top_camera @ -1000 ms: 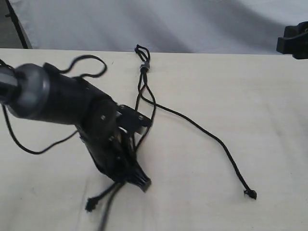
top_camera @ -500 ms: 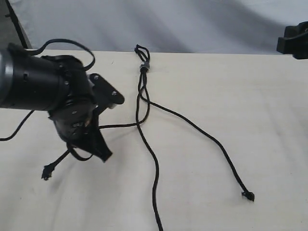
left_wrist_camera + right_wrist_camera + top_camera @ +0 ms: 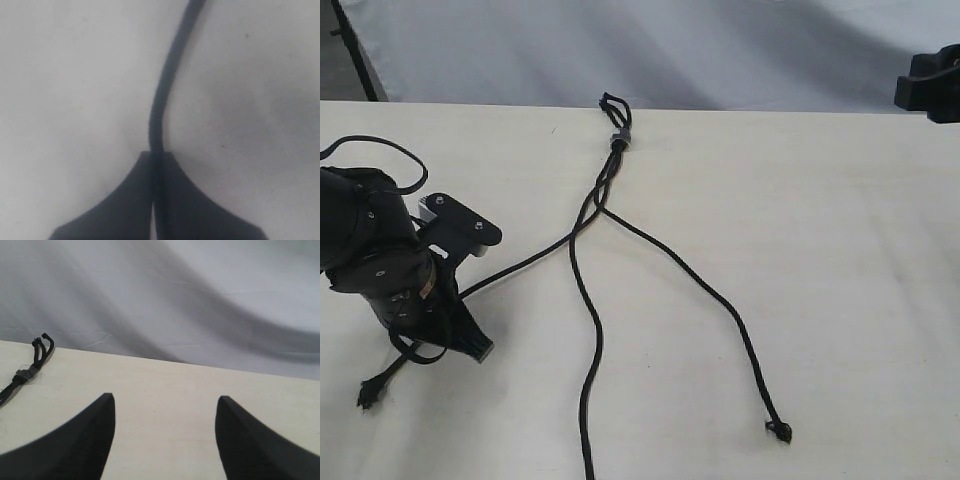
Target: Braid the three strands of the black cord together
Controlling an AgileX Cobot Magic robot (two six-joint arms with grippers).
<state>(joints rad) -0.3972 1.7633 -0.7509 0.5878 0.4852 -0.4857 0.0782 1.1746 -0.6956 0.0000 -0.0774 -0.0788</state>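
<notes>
**While one pair of jaws bites down, the other gapes**

As the left gripper (image 3: 470, 345) crouches low at the left edge of the exterior view, its jaws are clamped tight on the left strand (image 3: 520, 262), and the wrist view shows that line pinched dead centre. Its knotted tail (image 3: 367, 397) pokes out at lower left.

Across the pale table (image 3: 840, 220), the black cord (image 3: 612, 165) lies with its loop (image 3: 611, 101) and grey band (image 3: 619, 137) at top centre. The three strands hug together just below the band, then split. The middle strand (image 3: 585, 380) drops off the bottom edge, and the right strand (image 3: 720, 300) sweeps to the lower right.

And the right gripper (image 3: 165, 399)? Fingers spread wide, nothing between them, facing the grey backdrop (image 3: 200, 300).
</notes>
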